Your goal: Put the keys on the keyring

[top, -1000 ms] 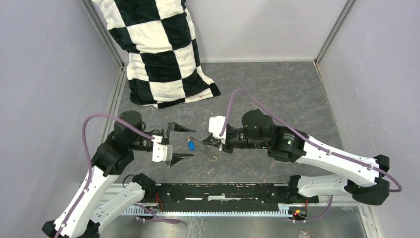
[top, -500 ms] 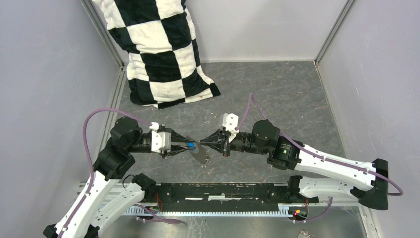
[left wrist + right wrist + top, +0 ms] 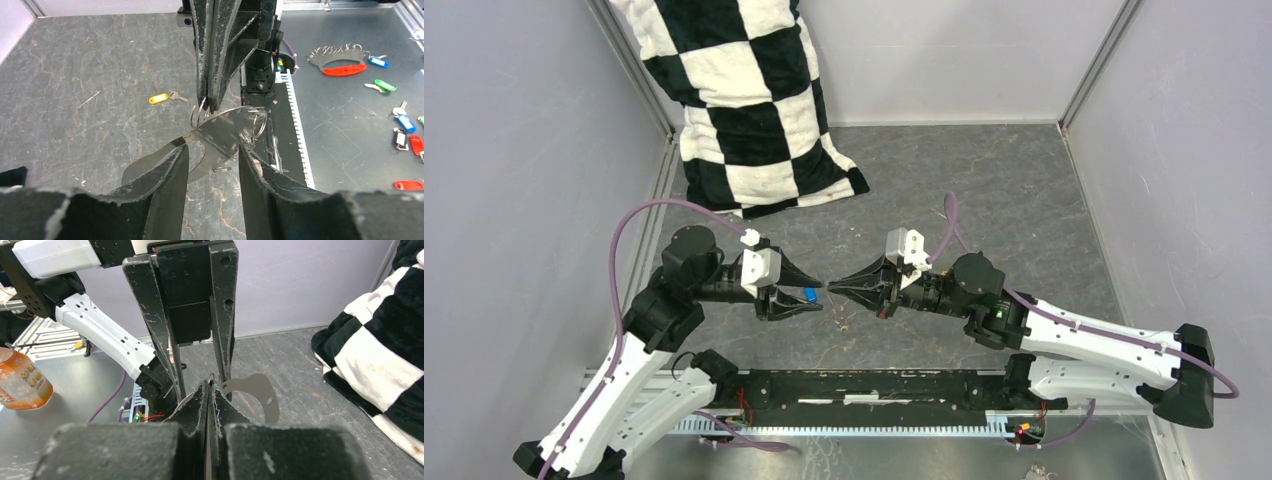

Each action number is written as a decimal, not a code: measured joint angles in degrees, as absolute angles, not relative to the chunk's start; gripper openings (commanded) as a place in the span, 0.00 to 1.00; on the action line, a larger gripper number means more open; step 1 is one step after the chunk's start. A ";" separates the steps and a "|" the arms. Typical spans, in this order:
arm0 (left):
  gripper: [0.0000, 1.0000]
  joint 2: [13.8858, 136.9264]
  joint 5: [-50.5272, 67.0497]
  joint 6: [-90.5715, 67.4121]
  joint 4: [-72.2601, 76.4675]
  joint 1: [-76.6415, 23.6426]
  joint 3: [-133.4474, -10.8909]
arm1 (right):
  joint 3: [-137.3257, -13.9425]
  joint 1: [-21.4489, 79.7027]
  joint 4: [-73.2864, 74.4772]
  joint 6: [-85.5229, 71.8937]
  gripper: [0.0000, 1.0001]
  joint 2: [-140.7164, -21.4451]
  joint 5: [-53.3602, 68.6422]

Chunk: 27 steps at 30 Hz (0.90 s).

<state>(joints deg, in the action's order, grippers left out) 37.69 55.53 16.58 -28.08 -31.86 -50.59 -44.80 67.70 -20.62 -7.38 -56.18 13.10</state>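
Note:
My right gripper (image 3: 829, 287) is shut on a small silver keyring (image 3: 198, 113) at the edge of a flat grey crescent plate (image 3: 225, 131) that carries several rings. That plate (image 3: 255, 389) hangs from the shut tips in the right wrist view. Facing it, my left gripper (image 3: 214, 150) stands open, its fingers on either side of the plate's lower edge, gripping nothing. A blue-headed key (image 3: 810, 295) shows between the left fingers from above; it is hidden in the left wrist view. The yellow-headed key (image 3: 160, 98) lies on the table beyond.
A black-and-white checkered pillow (image 3: 744, 100) leans in the back left corner. Grey walls close the table on three sides. On the metal bench past the table's near edge lie coloured key tags (image 3: 402, 125), a red crescent holder (image 3: 342, 69) and an orange bottle (image 3: 20, 382).
The left gripper narrowed round the blue key, then widened part way. The right gripper stayed shut on the ring and rolled its wrist, shifting slightly left.

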 measured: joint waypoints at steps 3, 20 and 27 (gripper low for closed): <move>0.49 38.26 55.44 15.38 -27.31 -31.86 -50.59 | -44.49 67.70 -21.89 -7.92 0.01 -56.21 13.50; 0.39 41.06 59.11 16.10 -29.43 -31.86 -53.25 | -44.12 67.59 -26.13 -8.73 0.01 -58.35 18.44; 0.44 41.54 60.36 20.71 -34.63 -31.86 -55.24 | -44.12 67.59 -25.87 -8.25 0.00 -58.35 19.59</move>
